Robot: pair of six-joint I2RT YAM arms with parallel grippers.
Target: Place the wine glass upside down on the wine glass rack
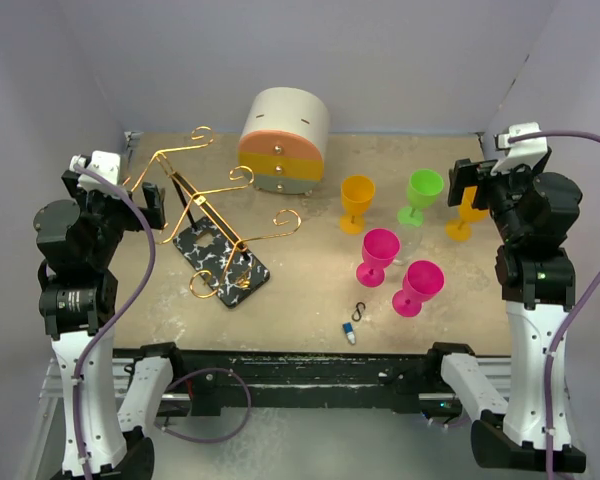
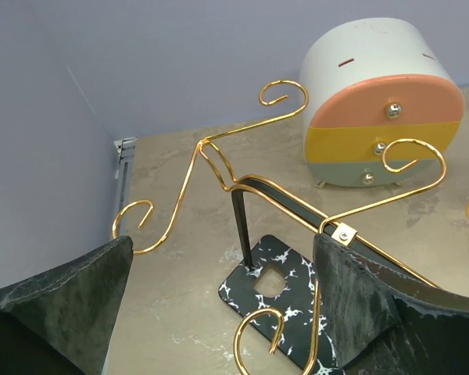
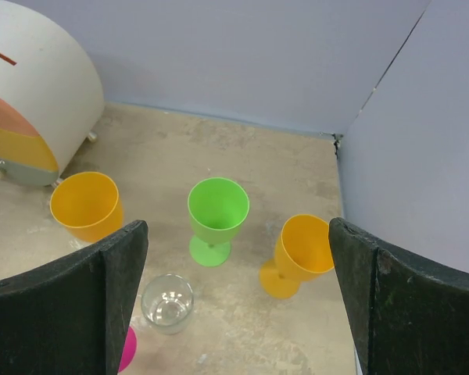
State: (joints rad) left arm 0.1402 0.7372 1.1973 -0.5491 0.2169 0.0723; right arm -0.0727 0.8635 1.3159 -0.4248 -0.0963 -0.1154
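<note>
The wine glass rack (image 1: 212,212), gold wire with curled arms on a black marble-veined base (image 1: 226,264), stands at the left; nothing hangs on it. It fills the left wrist view (image 2: 297,211). Upright wine glasses stand at the right: orange (image 1: 357,201), green (image 1: 422,194), two pink (image 1: 378,254) (image 1: 418,286), and another orange (image 1: 462,218) beside my right arm. The right wrist view shows the green one (image 3: 217,212), both orange ones (image 3: 86,206) (image 3: 302,250) and a clear glass (image 3: 166,303). My left gripper (image 1: 152,206) (image 2: 221,266) is open beside the rack. My right gripper (image 1: 467,186) (image 3: 238,234) is open above the glasses.
A round cream drawer box (image 1: 284,140) with coloured drawers stands at the back centre. A small black hook (image 1: 359,310) and a small white and blue piece (image 1: 350,332) lie near the front edge. Grey walls close in the back and both sides.
</note>
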